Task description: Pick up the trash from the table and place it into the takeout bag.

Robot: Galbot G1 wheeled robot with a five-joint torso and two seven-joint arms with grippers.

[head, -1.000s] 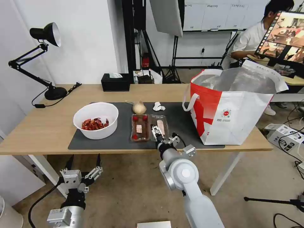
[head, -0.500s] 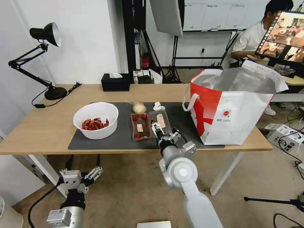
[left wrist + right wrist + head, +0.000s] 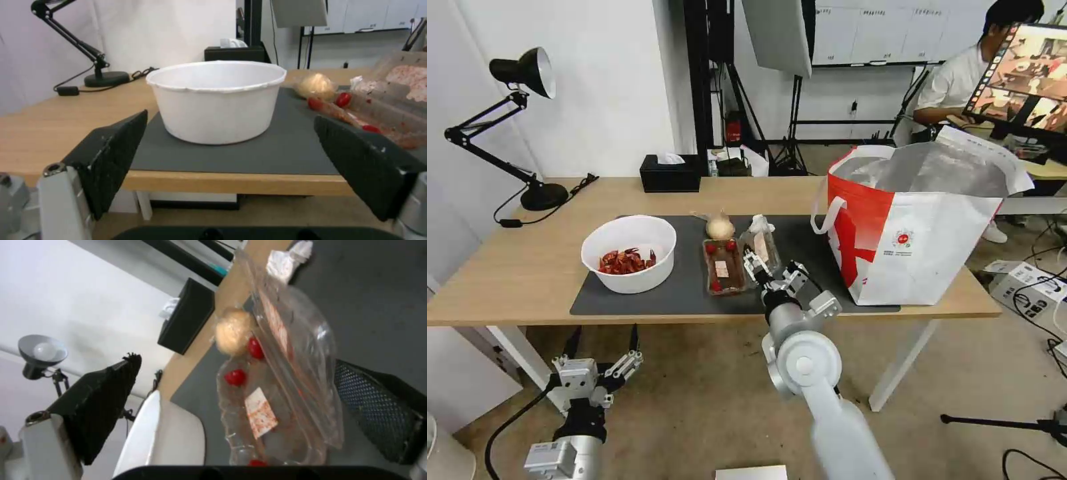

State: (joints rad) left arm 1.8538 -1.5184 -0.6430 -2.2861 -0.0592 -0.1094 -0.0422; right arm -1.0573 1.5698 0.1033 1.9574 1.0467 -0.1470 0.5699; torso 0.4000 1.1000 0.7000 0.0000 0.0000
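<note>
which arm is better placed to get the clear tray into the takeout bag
Right. The right end effector is already at the clear hinged tray, beside the takeout bag. The left end effector hangs open in front of the table.

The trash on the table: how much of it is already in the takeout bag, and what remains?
Done: nothing that I can see. The bowl, knotted bag and tissue lie on the mat, outside the takeout bag. In hand: the right gripper, open, straddles the clear tray, whose lid half is tilted up. Left: all four pieces. The left gripper hangs open in front of the table edge.
</note>
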